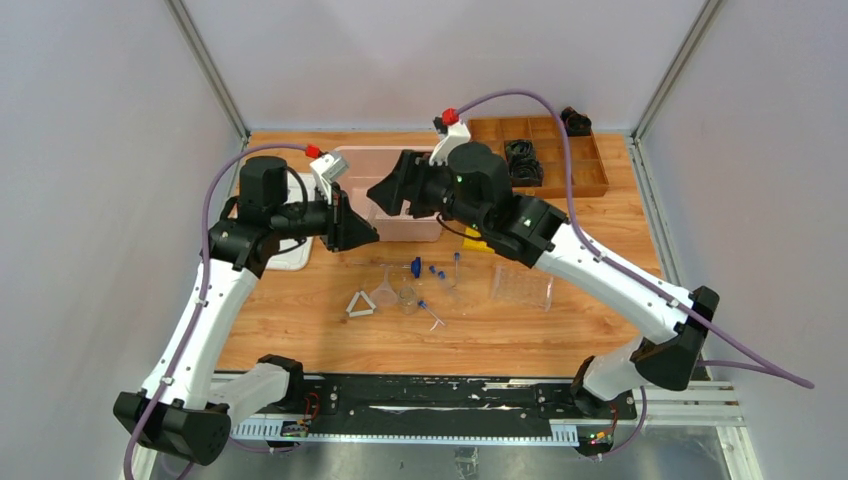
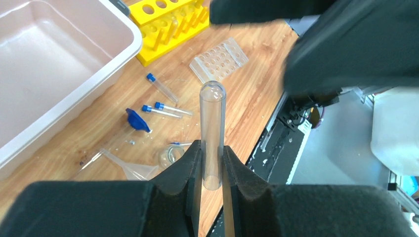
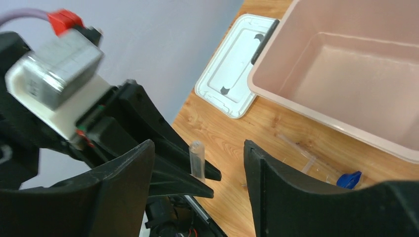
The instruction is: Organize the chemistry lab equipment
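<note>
Hovering just in front of the pink bin (image 1: 405,232), the left claw (image 2: 212,150) is clamped on a clear uncapped tube (image 2: 212,123) near its open end. The right claw (image 3: 197,148) faces it, fingers apart. Blue-capped tubes (image 1: 437,270) lie on the table (image 1: 580,310) in front of the bin.

A: What do you lose on the left wrist?
B: The right arm (image 2: 356,44) is only a black blur; the yellow rack (image 2: 153,52) and the pink bin (image 2: 59,49) run off the picture's edges.
A: And the right wrist?
B: You see just the top of the clear test tube (image 3: 196,157); the rest is behind the black finger (image 3: 185,172).
A: Overhead?
B: The arm hides most of that rack.
</note>
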Controlling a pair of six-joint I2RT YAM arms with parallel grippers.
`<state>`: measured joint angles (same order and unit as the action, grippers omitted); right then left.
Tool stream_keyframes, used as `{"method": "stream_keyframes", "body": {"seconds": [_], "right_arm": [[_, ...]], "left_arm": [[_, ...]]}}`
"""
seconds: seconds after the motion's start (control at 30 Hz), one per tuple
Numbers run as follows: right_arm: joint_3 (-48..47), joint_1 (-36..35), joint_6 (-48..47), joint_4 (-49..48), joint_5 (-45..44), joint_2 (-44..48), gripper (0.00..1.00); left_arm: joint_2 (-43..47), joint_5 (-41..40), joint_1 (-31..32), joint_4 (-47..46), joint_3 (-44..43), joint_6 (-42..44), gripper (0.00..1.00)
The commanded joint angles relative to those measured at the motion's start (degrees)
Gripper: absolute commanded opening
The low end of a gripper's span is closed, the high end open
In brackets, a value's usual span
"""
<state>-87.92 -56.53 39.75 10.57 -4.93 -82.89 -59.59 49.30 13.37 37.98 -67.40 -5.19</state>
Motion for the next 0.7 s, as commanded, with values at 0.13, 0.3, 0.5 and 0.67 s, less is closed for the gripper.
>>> {"method": "stream_keyframes", "body": {"seconds": [0.13,0.3,0.5,0.67], "right_arm": [[-15.31,1.95,-5.11,16.59,14.75,-6.21,0.68],[-20.04,2.04,-6.2,20.69,17.23,-9.3,0.66],[-20.93,2.03,-6.38,21.51,18.43,-10.05,0.55],[-22.13,2.13,-5.82,21.83,20.88,-11.1,0.42]], "left_arm": [[1.63,3.57,0.35,4.55,-2.93,8.66,0.0],[2.79,3.91,0.35,6.57,-3.11,12.27,0.0],[3.76,2.52,0.35,8.36,-3.36,16.03,0.0],[3.72,1.18,0.35,8.52,-3.67,16.19,0.0]]}}
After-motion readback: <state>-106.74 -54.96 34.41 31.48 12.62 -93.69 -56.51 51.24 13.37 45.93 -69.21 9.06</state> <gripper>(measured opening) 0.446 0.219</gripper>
